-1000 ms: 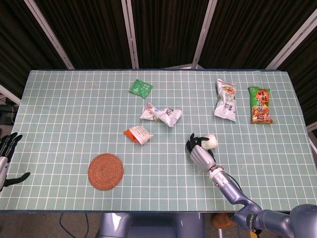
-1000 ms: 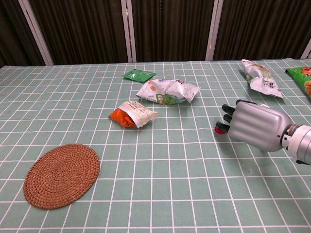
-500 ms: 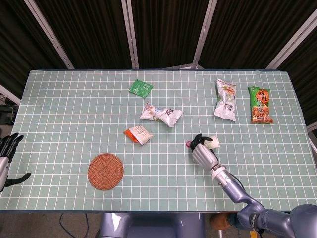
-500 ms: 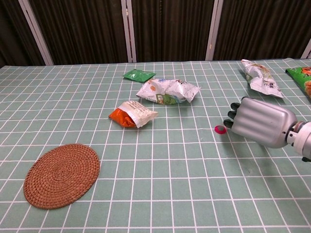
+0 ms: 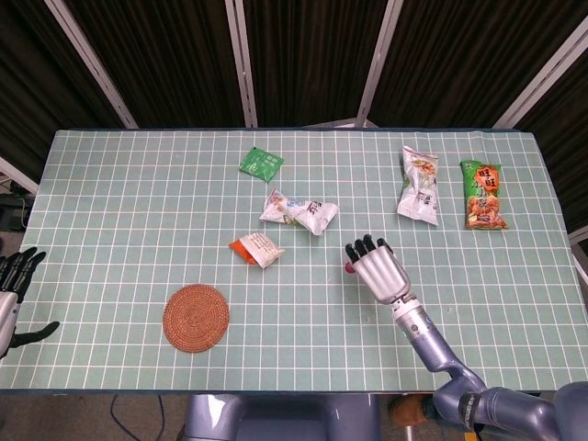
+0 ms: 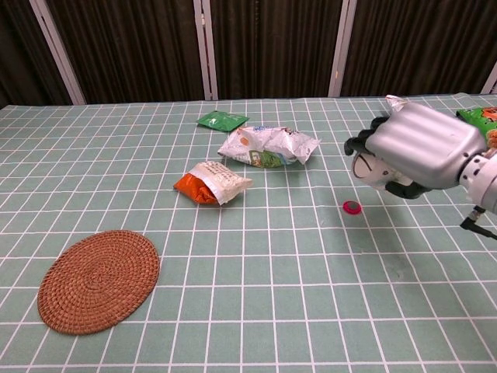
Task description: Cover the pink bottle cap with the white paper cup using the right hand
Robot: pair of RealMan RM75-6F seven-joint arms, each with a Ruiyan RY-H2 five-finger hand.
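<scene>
The pink bottle cap [image 6: 352, 207] lies flat on the green grid cloth, right of centre; in the head view the pink bottle cap [image 5: 348, 268] peeks out beside the fingers. My right hand [image 6: 415, 151] hovers above and just right of it, gripping the white paper cup [image 6: 369, 169], whose rounded white side shows under the fingers. In the head view the right hand [image 5: 378, 268] hides the cup completely. My left hand [image 5: 11, 294] hangs at the far left off the table edge, fingers apart and holding nothing.
An orange-and-white snack pack [image 6: 211, 183] and a white snack bag [image 6: 268, 146] lie left of the cap, a green sachet [image 6: 222, 120] behind them. A woven round coaster [image 6: 99, 280] sits front left. Two more snack bags [image 5: 418, 186] [image 5: 483, 195] lie back right.
The right hand has risen off the table with the cup in it and now hovers above the cap. The cap, hidden by the fingers a second ago, lies exposed.
</scene>
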